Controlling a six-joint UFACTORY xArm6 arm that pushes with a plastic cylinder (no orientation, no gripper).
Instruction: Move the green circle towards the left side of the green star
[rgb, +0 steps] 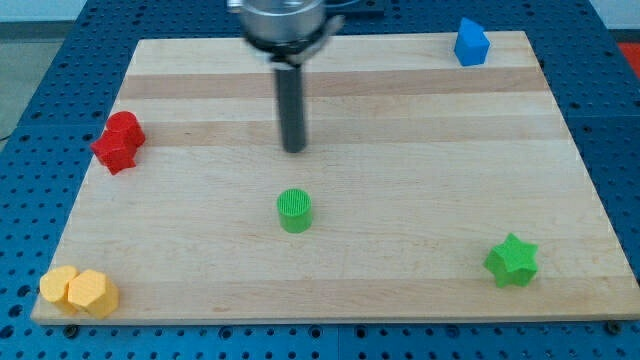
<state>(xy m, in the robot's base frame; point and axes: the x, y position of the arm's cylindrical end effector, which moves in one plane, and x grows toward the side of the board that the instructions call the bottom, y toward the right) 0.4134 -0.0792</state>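
The green circle (295, 211) stands near the middle of the wooden board, slightly toward the view's bottom. The green star (512, 261) lies at the view's bottom right, far to the right of the circle. My tip (294, 150) is the lower end of the dark rod hanging from the view's top. It sits directly above the green circle in the view, a short gap away and not touching it.
Two red blocks (119, 142) sit together at the view's left edge. Two yellow blocks (79, 291) sit at the bottom left corner. A blue block (471, 43) sits at the top right. The board (400, 120) rests on a blue perforated table.
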